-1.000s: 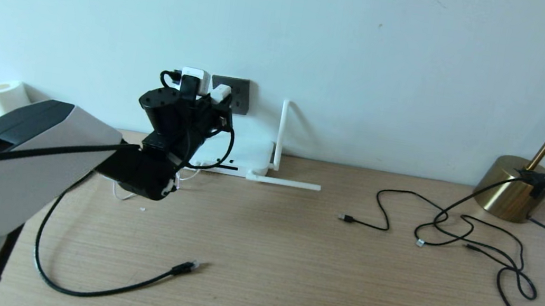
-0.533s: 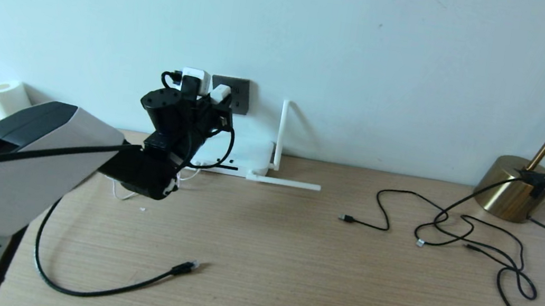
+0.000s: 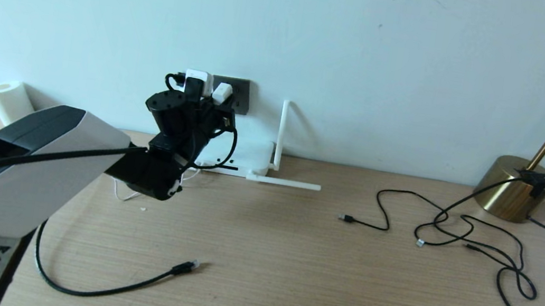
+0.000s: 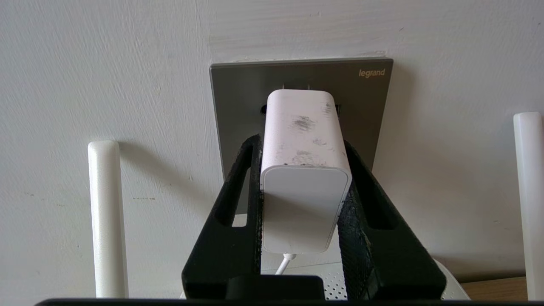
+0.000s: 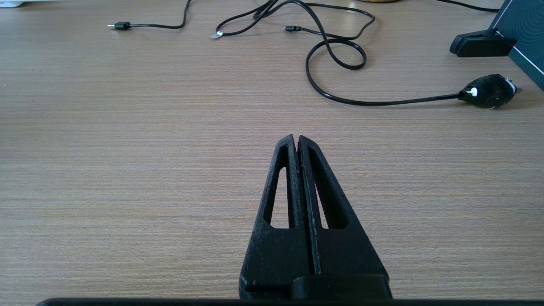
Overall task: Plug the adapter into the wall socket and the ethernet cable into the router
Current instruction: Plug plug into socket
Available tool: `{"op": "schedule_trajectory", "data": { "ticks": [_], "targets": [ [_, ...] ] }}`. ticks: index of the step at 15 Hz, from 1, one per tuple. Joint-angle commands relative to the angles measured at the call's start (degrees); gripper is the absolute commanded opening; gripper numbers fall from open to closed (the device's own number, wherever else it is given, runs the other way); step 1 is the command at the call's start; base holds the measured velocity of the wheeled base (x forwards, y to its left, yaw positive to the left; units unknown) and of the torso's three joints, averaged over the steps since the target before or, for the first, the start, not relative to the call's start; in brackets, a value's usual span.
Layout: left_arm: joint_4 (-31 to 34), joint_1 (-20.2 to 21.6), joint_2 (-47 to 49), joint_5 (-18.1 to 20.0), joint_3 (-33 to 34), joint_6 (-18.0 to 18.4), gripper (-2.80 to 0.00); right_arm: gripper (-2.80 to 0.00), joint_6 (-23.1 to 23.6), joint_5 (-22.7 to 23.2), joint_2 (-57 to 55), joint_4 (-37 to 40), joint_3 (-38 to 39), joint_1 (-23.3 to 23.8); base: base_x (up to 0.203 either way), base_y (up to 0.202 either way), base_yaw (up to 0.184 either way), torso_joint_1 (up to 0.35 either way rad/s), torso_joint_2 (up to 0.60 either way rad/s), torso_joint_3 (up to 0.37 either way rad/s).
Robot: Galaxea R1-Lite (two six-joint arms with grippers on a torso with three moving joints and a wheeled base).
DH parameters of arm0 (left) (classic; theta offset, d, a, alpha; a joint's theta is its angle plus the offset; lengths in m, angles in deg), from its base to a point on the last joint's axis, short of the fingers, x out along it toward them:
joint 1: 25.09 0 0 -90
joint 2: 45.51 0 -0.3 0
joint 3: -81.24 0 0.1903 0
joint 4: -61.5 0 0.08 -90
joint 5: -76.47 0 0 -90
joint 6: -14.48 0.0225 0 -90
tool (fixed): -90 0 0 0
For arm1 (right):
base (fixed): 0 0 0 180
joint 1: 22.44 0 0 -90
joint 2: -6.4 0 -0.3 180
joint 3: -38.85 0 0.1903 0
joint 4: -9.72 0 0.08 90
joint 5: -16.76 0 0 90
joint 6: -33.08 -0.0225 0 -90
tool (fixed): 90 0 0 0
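Note:
My left gripper [image 4: 301,142] is shut on the adapter [image 4: 304,170], a white rounded block with a thin white cord. It holds the adapter's far end right at the dark grey wall socket [image 4: 369,106]; whether the pins have entered is hidden. In the head view the adapter [image 3: 221,91] sits tilted against the socket plate [image 3: 241,98]. The router [image 3: 250,156] lies below the socket against the wall, with one antenna [image 3: 281,133] upright. The ethernet cable [image 3: 184,267] lies loose on the table. My right gripper [image 5: 296,138] hovers shut and empty over the wood.
The white block [image 3: 196,80] with a black lead just left of the socket is part of my left arm. Thin black USB cables [image 3: 454,226] sprawl at right beside a brass lamp base [image 3: 511,184]. A paper roll [image 3: 8,97] stands far left.
My left arm has moved a little right and toward the wall, bringing the adapter closer onto the socket plate. Nothing else has moved.

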Motion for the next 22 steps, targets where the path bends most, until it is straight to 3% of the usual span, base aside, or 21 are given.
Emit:
{"op": "schedule_trajectory", "data": {
  "ticks": [1, 4, 7, 12, 22],
  "targets": [
    [-0.35, -0.08, 0.14, -0.06, 0.03, 0.04, -2.8, -2.8, 0.02, 0.0, 0.0, 0.01, -0.01, 0.0, 0.0, 0.0, 0.0, 0.0, 0.0, 0.0],
    [-0.35, -0.46, 0.14, -0.37, 0.09, -0.7, -2.8, -2.8, 0.01, 0.0, 0.0, 0.01, -0.01, 0.0, 0.0, 0.0, 0.0, 0.0, 0.0, 0.0],
    [-0.37, -0.99, 0.05, -2.78, 0.63, -3.94, -2.8, -2.8, 0.02, 0.03, 0.08, 0.01, -0.01, 0.0, 0.0, 0.0, 0.0, 0.0, 0.0, 0.0],
    [-1.57, -1.98, -1.91, -3.31, 4.32, -4.01, -2.8, -2.8, 0.02, 0.0, 0.0, 0.01, -0.01, 0.0, 0.0, 0.0, 0.0, 0.0, 0.0, 0.0],
    [-1.06, -2.22, -2.15, -5.41, 3.87, -3.83, -2.8, -2.8, 0.01, 0.0, 0.08, 0.01, -0.01, 0.0, 0.0, 0.0, 0.0, 0.0, 0.0, 0.0]
  ]
}}
